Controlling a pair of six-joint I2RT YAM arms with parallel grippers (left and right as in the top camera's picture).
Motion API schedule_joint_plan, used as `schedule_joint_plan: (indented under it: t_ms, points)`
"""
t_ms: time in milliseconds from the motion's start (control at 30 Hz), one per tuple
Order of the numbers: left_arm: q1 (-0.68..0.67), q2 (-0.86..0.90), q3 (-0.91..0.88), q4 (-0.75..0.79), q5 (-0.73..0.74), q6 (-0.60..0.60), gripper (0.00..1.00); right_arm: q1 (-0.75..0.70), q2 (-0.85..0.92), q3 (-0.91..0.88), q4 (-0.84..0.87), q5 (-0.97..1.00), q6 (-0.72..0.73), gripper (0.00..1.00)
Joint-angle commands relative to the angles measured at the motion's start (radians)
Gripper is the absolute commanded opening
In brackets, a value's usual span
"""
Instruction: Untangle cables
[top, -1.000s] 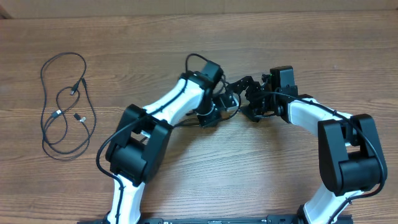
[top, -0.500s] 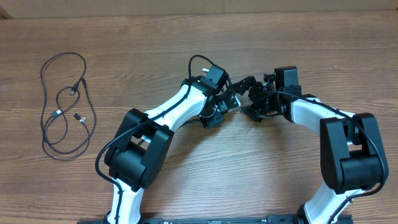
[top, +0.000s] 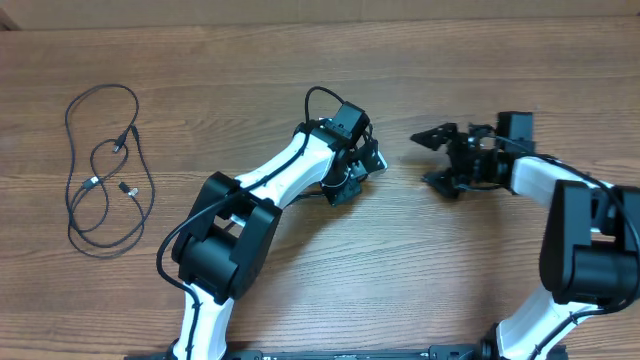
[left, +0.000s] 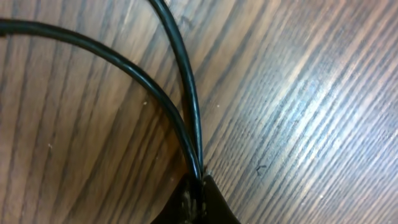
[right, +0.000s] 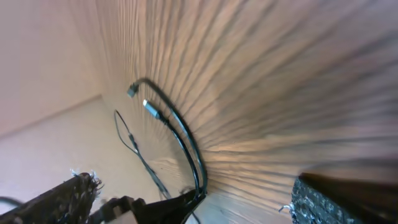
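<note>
A looped bundle of thin black cables (top: 104, 172) with small plug tips lies at the table's far left, away from both arms. Near the middle, my left gripper (top: 370, 162) is shut on another black cable (left: 146, 78). In the left wrist view its two strands run together into the closed fingertips (left: 198, 194). The right wrist view shows this same cable (right: 183, 137) ending in two silvery plug tips (right: 149, 106). My right gripper (top: 433, 158) stands open to the right of the left one, with nothing between its fingers (right: 65, 198).
The wooden table (top: 300, 290) runs to a pale wall at the back. Both arm bases stand at the front edge. The left arm's white links (top: 270, 180) cross the middle of the table, and the right arm (top: 575, 240) fills the right side.
My left gripper has closed on the cable. The right gripper has pulled back to the right, opening a gap between the two grippers. The bundle at the left has not moved.
</note>
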Motion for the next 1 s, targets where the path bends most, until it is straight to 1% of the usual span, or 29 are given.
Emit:
schedule_joint_plan:
  t_ms: [0, 167, 300, 433, 533, 800, 967]
  points:
    - [0.02, 0.117, 0.003, -0.052, -0.077, -0.163, 0.04, -0.032, 0.03, -0.018, -0.021, 0.097, -0.038, 1.0]
    - [0.039, 0.114, 0.119, -0.135, 0.002, -0.185, 0.04, -0.036, 0.03, -0.018, -0.021, 0.097, -0.038, 1.0]
    - [0.058, 0.103, 0.209, -0.19, 0.004, -0.254, 0.04, -0.036, 0.03, -0.018, -0.021, 0.097, -0.038, 1.0]
    - [0.081, 0.074, 0.272, -0.228, 0.024, -0.269, 0.05, -0.036, 0.03, -0.018, -0.021, 0.097, -0.038, 1.0]
    - [0.101, 0.035, 0.288, -0.235, 0.051, -0.269, 0.04, -0.036, 0.03, -0.018, -0.021, 0.098, -0.038, 1.0]
    - [0.175, -0.117, 0.289, -0.239, 0.05, -0.291, 0.04, -0.036, 0.03, -0.018, -0.013, 0.098, -0.038, 1.0]
    - [0.183, -0.13, 0.288, -0.289, 0.076, -0.29, 0.04, -0.036, 0.03, -0.018, -0.009, 0.106, -0.038, 1.0]
